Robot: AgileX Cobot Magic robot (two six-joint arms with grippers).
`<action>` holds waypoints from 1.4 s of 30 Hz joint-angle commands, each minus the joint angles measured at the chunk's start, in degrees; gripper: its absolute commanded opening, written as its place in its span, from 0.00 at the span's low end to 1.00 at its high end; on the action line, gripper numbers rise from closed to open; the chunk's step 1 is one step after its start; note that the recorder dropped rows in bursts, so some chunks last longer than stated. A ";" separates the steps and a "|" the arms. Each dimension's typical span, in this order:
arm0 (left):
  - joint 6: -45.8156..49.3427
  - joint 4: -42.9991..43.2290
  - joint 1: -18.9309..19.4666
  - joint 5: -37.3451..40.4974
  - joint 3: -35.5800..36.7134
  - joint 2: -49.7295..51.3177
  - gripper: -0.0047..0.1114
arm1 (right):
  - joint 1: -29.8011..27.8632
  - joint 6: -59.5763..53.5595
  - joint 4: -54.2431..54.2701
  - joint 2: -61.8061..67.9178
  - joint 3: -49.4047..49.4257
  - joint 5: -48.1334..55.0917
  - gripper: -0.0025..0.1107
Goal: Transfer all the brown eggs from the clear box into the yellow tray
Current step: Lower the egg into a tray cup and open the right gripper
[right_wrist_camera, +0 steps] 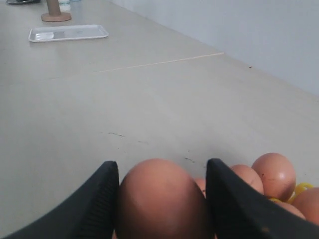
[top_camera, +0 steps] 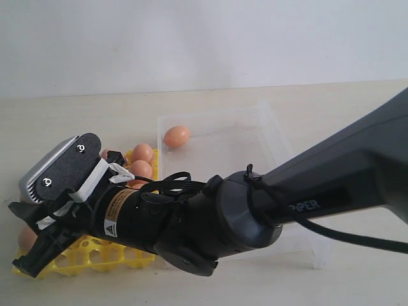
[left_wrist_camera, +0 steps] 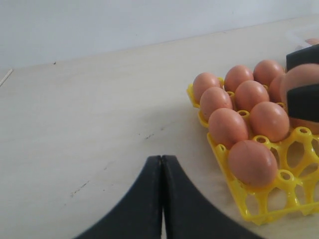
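My right gripper point(right_wrist_camera: 162, 162) is shut on a brown egg point(right_wrist_camera: 159, 199), one black finger on each side of it. In the exterior view this gripper point(top_camera: 24, 237) hangs over the left end of the yellow tray point(top_camera: 95, 258), its arm reaching across from the right. Several brown eggs point(left_wrist_camera: 249, 94) fill cups of the yellow tray point(left_wrist_camera: 259, 211), and some cups at its near end stand bare. One brown egg point(top_camera: 177, 136) lies in the clear box point(top_camera: 255, 124). My left gripper point(left_wrist_camera: 162, 159) is shut with nothing in it, raised over bare table beside the tray.
The right arm's thick black body point(top_camera: 210, 223) crosses above the clear box's front left corner and the tray. Far off on the table, the right wrist view shows a flat white tray point(right_wrist_camera: 68, 33) and a wooden stand point(right_wrist_camera: 56, 14).
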 commanded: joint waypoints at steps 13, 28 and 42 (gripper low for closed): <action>-0.40 -0.07 -0.28 -0.35 -0.23 -0.32 0.04 | -0.08 -4.82 -0.44 2.54 0.12 -3.34 0.02; -0.26 -0.07 -0.28 -0.35 -0.23 -0.32 0.04 | -0.08 -6.95 -0.33 3.69 -2.28 -2.85 0.02; -0.26 -0.07 -0.28 -0.35 -0.23 -0.32 0.04 | -0.08 -7.35 -0.33 3.69 -2.33 -2.46 0.19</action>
